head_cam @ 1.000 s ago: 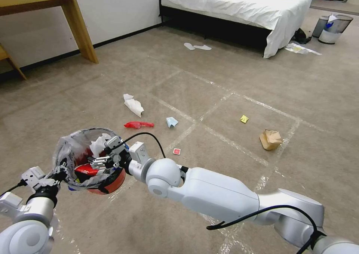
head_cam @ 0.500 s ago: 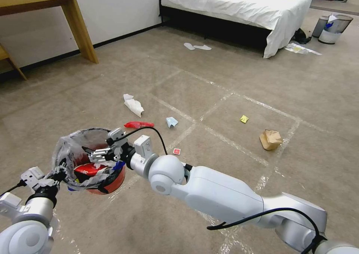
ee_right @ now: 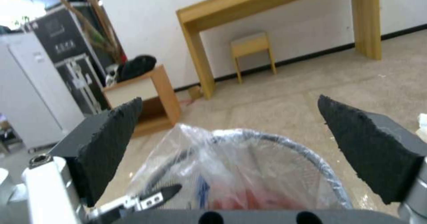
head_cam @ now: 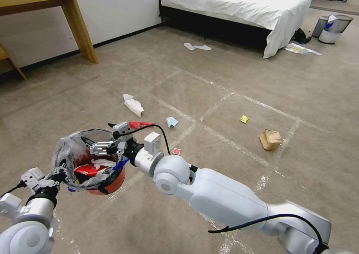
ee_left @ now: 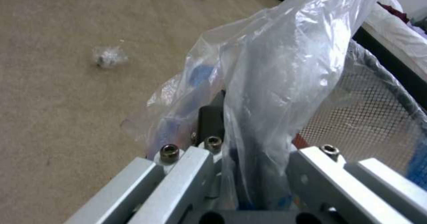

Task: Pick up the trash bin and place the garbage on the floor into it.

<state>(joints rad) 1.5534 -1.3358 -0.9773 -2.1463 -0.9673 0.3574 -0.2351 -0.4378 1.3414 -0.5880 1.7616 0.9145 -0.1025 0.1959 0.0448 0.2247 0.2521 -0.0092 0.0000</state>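
The right gripper hangs just above the mouth of the trash bin, its two fingers spread wide and holding nothing; in the right wrist view the black, rough-surfaced pads stand far apart, with the bin's rim and crinkled liner between and below them. The left gripper is clamped on the near edge of the bin, and the left wrist view shows its metal fingers closed on a fold of the clear plastic bag; whether they also pinch the rim itself is hard to tell through the film.

The bin is a small round red bucket with a fine mesh wall, lined with a clear bag edged in blue. It is held at the robot's left front, on or close to the floor. Inside lie a red wrapper and white crumpled tissue.

The floor is flat beige carpet crossed by shiny strips of clear tape. On it, beyond the bin, lie a crumpled white tissue, a red wrapper partly hidden behind the right gripper's cable, a pale blue scrap, a tiny red card just beside the right wrist, a yellow wrapper and a creased brown paper bag. Farther off stand a bed with white sheets, a wooden table, and a grey metal bin.
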